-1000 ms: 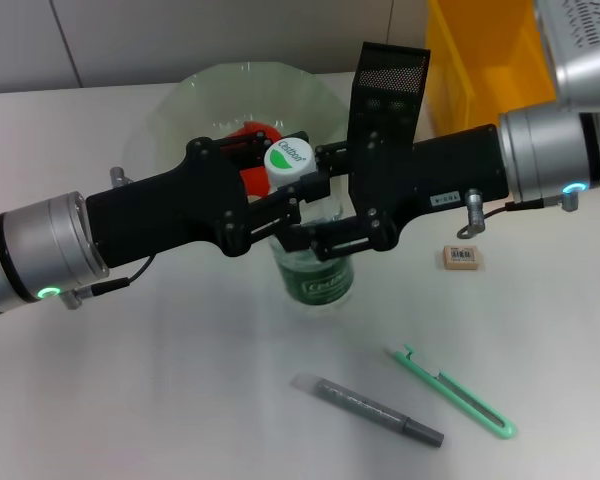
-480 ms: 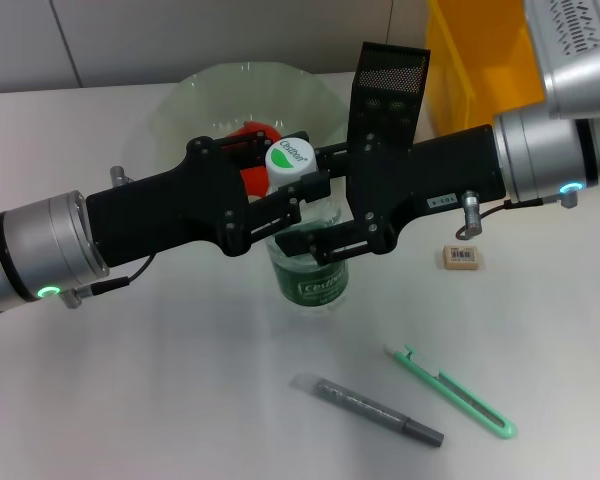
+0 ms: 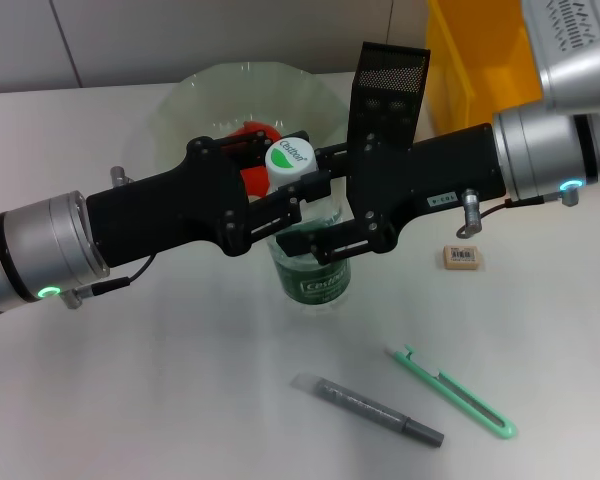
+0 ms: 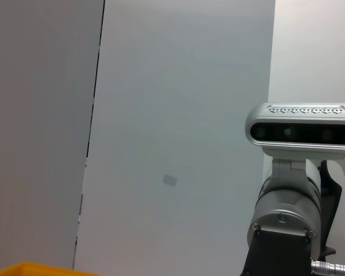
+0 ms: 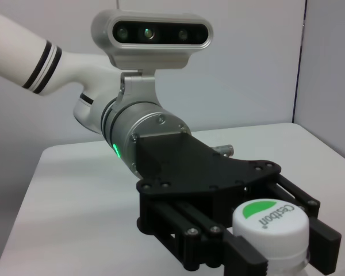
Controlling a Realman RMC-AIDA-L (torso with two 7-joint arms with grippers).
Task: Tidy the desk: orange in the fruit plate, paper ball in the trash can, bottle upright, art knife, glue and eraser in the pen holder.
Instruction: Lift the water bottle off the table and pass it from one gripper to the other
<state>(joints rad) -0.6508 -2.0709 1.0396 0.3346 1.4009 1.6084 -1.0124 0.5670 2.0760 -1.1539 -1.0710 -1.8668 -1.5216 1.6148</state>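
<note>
Gripping the bottle at its neck, your left gripper is clamped under the white cap; the bottle stands upright at tabletop centre.
Your right gripper reaches in from 3 o'clock with jaws spread around the body. Eraser lies at 3 o'clock, art knife at 5.

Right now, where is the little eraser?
In the head view, the eraser lies on the white table on the robot's right, just below the right arm, beyond the green art knife and in front of the yellow bin.
</note>
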